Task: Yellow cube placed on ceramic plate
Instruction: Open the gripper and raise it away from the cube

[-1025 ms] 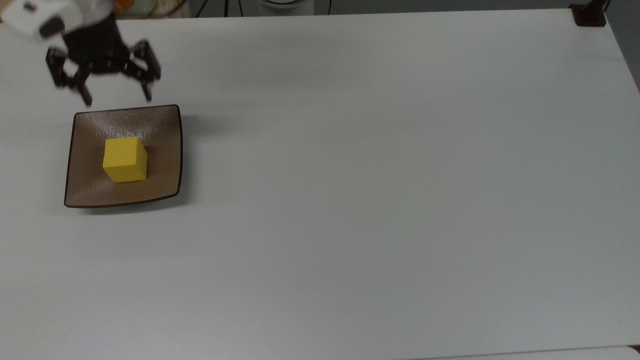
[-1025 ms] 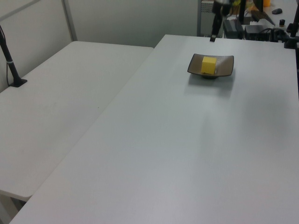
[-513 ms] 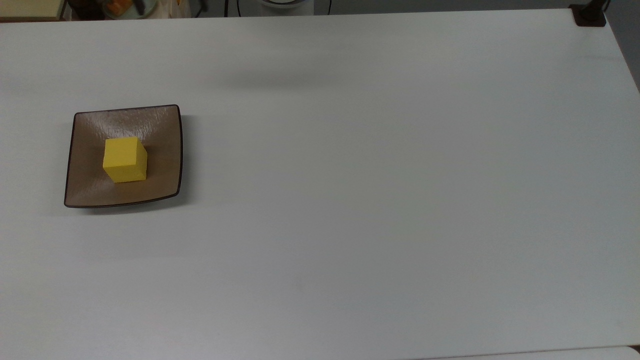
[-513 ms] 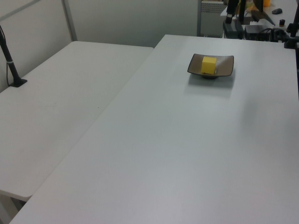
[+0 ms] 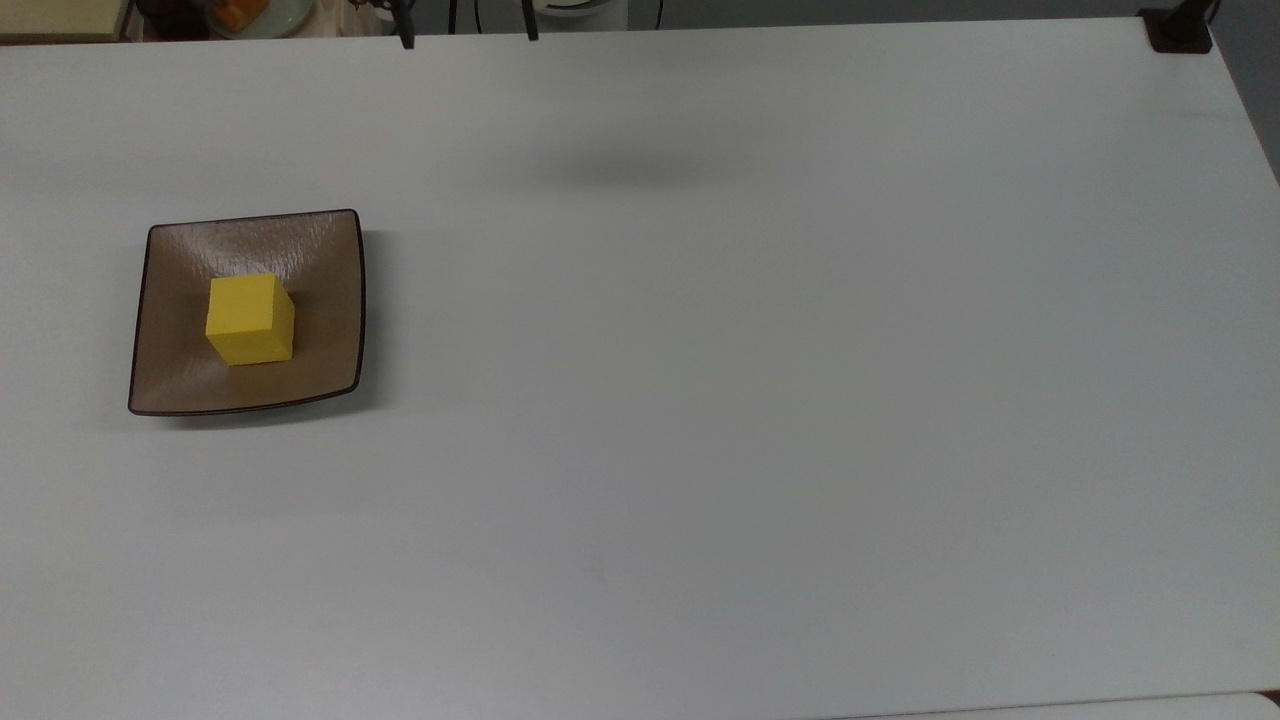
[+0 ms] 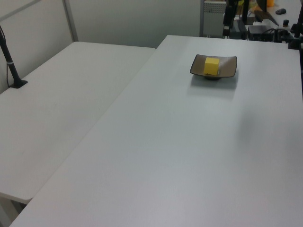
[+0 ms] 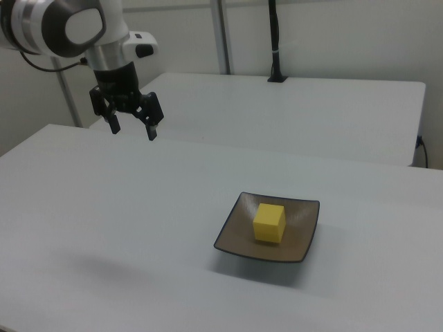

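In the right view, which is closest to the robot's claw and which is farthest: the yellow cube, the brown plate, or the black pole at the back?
From the gripper, open at the right view's upper left:
1. The black pole, up at the back, looks farthest, though depth is hard to judge.
2 and 3. The ceramic plate and the yellow cube sitting on it, lower right, are too close to call.

Place: a robotics lab or test room.
Furniture: plain white tables (image 6: 156,142) pushed side by side, with bare pale walls behind.
Equipment: a white robot arm (image 7: 66,28), a black clamped pole (image 7: 275,41), and cables and gear (image 6: 265,30) past the table's far edge.
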`<action>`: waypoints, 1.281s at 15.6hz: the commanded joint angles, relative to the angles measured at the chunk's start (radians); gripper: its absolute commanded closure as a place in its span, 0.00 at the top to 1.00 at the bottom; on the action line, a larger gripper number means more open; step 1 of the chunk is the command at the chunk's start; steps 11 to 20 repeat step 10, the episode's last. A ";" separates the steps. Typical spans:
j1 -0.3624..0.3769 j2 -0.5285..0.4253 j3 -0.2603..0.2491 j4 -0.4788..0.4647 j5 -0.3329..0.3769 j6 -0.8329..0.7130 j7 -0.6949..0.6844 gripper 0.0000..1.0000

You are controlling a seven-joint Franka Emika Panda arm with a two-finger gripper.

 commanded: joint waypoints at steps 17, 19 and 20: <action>0.010 -0.022 0.070 -0.066 0.004 0.044 0.004 1.00; 0.010 -0.022 0.070 -0.066 0.004 0.044 0.004 1.00; 0.010 -0.022 0.070 -0.066 0.004 0.044 0.004 1.00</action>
